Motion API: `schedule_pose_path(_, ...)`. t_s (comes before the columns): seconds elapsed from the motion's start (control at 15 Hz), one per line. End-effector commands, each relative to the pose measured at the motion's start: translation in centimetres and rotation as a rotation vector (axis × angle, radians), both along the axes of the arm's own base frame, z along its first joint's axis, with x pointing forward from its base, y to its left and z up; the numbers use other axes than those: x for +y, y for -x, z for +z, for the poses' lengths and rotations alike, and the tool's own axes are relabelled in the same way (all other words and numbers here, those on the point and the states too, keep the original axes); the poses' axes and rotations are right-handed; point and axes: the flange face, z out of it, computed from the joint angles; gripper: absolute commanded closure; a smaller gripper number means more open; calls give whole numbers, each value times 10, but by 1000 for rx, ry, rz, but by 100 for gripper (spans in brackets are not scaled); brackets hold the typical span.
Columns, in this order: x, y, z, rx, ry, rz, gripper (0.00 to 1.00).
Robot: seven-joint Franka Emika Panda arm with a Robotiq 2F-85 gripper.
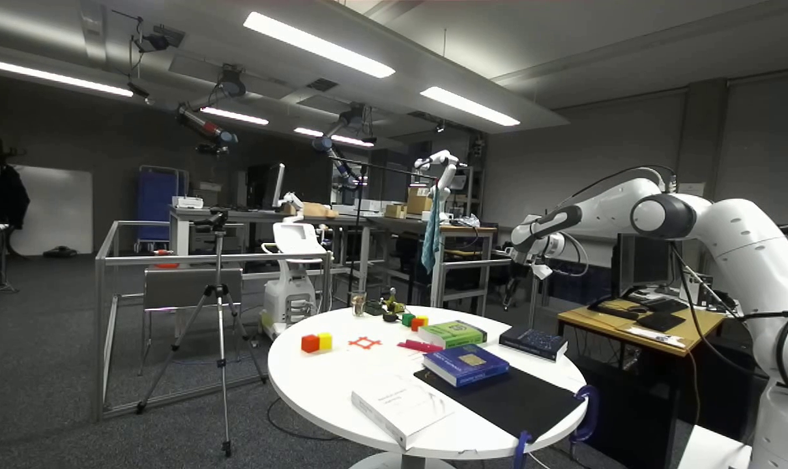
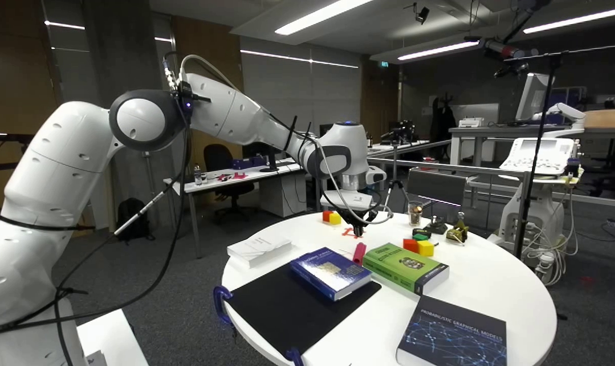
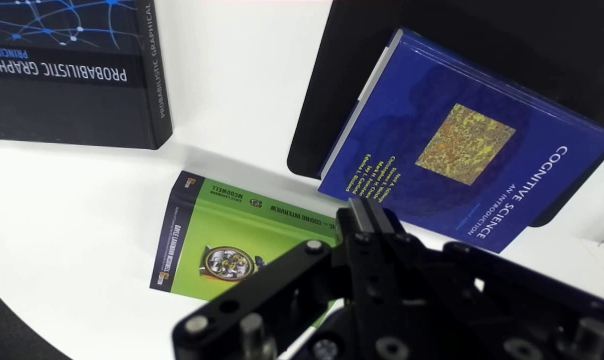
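White arm (image 2: 226, 112), end effector (image 3: 365, 201) downward.

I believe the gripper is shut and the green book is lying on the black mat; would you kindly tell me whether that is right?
Not quite: the wrist view shows the green book lying on the white table, off the black mat. The gripper is indeed shut.
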Motion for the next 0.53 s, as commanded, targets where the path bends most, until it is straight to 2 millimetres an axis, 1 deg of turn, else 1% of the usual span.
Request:
schedule_pose_path(0.0,-1,-6,-2,-30,-29,-15,100)
schedule_pose_path(0.07,-2,-5,-2,-33,-41,-17,100)
schedule_pose_path(0.13,3,-3,-7,3,-19,2,99)
schedule_pose_path(0.2,2,-3,-9,3,-24,0,99)
schedule_pose_path(0.47,-1,-3,-9,1,-28,-4,99)
